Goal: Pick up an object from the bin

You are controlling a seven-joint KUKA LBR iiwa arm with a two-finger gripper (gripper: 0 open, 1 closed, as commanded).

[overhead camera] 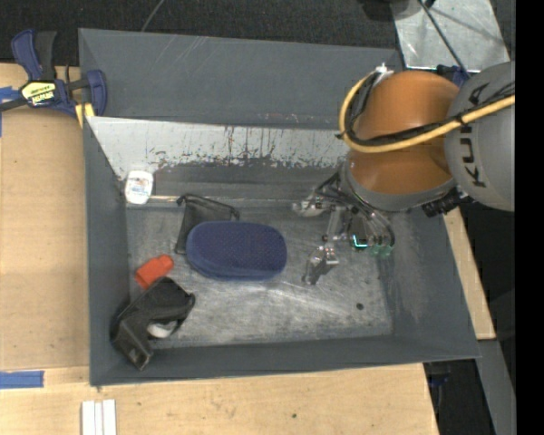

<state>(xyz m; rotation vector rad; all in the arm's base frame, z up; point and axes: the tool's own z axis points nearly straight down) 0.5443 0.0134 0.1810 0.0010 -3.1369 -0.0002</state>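
The gripper (pixel 325 259) hung low inside the bin (pixel 254 80), beneath the arm's orange wrist cover (pixel 401 139), over a bare patch of floor on the view's right side. Whether it was spread or clenched could not be told from above, since the wrist hid too much of it, and nothing could be seen in its grasp.

Nearest to it lay a blue oval case (pixel 236 250), flat on the floor near the middle and just beside the gripper without touching it. It looked the likeliest pick, being large and clear on the side facing the arm.

Behind the case, touching or nearly so, sat a black angled piece (pixel 202 210). Farther toward the view's left were a small orange piece (pixel 154 269) and, in the front corner, a crumpled black thing with a white patch (pixel 152 321). A small white item (pixel 139 187) rested by the back wall. These lay well apart from the gripper — loosely scattered, so each could probably be reached alone. The pick seemed not yet made.
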